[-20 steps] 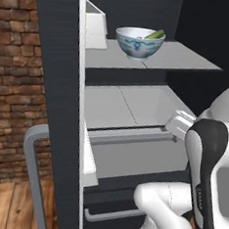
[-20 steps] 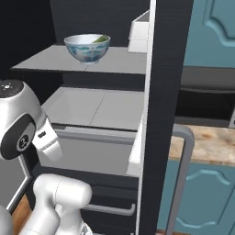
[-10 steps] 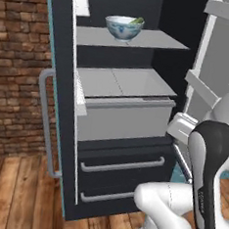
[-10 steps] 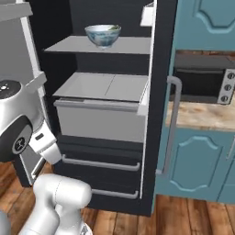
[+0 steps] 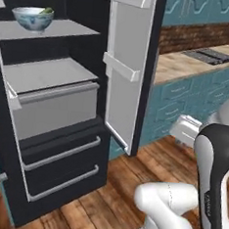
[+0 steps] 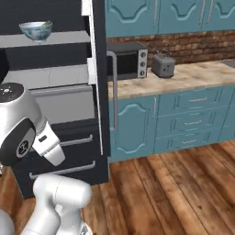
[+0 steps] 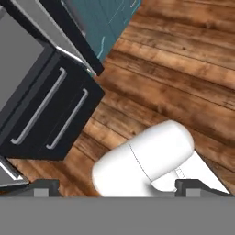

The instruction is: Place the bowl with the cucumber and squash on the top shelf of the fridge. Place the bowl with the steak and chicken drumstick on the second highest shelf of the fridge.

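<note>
Bowl with the cucumber and squash [image 5: 32,19] sits on the top shelf [image 5: 60,29] at 10 o'clock in left base view, fridge door [image 5: 127,63] open. Microwave [image 6: 127,59] and toaster [image 6: 163,67] on worktop [image 6: 193,75] at 1 o'clock, right base view. Tool [image 7: 117,187] tips wide apart, nothing between, over wood floor [image 7: 183,69].

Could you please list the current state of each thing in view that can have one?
fridge door: swung wide open.
bowl with the cucumber and squash: upright on a fridge shelf.
fridge drawers: shut.
microwave: door closed.
gripper: fingertips wide apart, holding nothing.
</note>
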{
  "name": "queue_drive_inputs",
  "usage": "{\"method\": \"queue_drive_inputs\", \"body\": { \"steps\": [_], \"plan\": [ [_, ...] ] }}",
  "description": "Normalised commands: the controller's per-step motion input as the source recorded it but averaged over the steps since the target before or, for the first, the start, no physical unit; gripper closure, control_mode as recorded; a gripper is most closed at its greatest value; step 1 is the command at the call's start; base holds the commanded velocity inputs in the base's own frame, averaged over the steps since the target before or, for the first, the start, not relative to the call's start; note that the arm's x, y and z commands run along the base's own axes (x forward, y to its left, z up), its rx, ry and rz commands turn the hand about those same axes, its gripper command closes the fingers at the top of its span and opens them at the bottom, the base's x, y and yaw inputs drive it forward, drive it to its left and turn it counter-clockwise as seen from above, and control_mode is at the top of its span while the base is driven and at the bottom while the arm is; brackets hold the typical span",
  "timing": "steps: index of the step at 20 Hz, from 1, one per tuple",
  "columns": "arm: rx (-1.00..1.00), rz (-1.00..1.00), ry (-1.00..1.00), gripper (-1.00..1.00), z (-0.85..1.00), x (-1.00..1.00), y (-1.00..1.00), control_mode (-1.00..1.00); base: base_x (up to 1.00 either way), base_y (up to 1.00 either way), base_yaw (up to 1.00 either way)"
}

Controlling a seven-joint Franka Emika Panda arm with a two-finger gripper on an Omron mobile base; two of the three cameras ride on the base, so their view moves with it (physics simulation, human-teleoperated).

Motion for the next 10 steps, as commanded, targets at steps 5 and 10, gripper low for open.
{"method": "queue_drive_inputs", "body": {
  "steps": [5, 10],
  "plan": [
    [0.00, 0.00, 0.00, -1.00, 0.00, 0.00, 0.00, 1.00, 0.00, -0.84, -0.72],
    [0.00, 0.00, 0.00, -1.00, 0.00, 0.00, 0.00, 1.00, 0.15, -0.99, -0.60]
  ]
}}
